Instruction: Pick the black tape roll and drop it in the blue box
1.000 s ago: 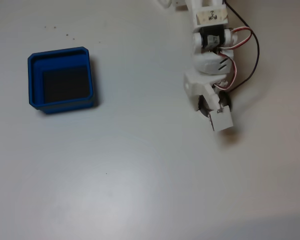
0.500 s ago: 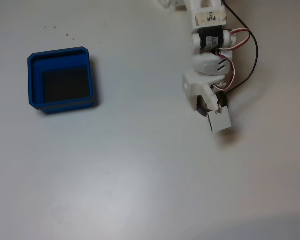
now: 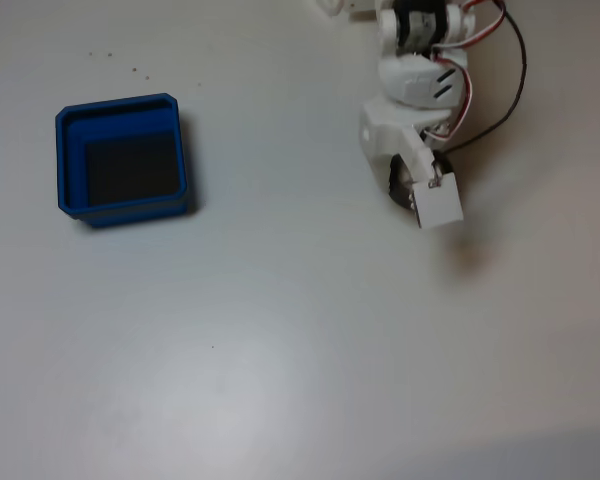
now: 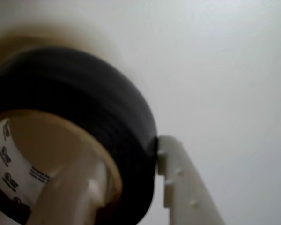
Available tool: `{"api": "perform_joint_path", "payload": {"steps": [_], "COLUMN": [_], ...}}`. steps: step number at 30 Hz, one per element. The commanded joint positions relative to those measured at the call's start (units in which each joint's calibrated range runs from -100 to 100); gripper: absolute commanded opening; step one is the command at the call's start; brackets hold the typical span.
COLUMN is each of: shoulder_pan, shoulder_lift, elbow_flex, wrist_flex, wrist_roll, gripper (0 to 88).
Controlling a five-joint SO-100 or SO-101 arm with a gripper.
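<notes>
The black tape roll (image 4: pixel 84 89) looms close in the wrist view, showing its black band and its pale beige printed core. My gripper (image 4: pixel 131 183) is shut on the roll's wall, one finger inside the core and the other white finger (image 4: pixel 178 178) against the outside. In the fixed view the gripper (image 3: pixel 420 190) hangs at the upper right, with slivers of the tape roll (image 3: pixel 398 186) showing dark beneath its white parts. A faint shadow lies on the table below it. The blue box (image 3: pixel 120 103) stands far to the left with a dark bottom and nothing in it.
The white arm (image 3: pixel 412 80), with red and black wires (image 3: pixel 515 70), reaches in from the top edge of the fixed view. The pale table (image 3: pixel 280 330) stretches bare between the gripper and the box. A few small specks mark the table at the top left.
The arm has pulled back toward the top of the fixed view and risen, carrying the tape roll. Its shadow now lies apart from the gripper. The blue box has not moved.
</notes>
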Motion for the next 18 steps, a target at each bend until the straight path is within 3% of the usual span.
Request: {"api": "perform_joint_path", "payload": {"steps": [1, 18], "shoulder_pan": [3.38, 33.77], "shoulder_lift": [-6.65, -11.58], "elbow_flex": [-2.24, -2.33], "wrist_flex": [2.29, 1.63], "wrist_roll": [0.00, 0.35], "gripper": [0.6, 0.7]}}
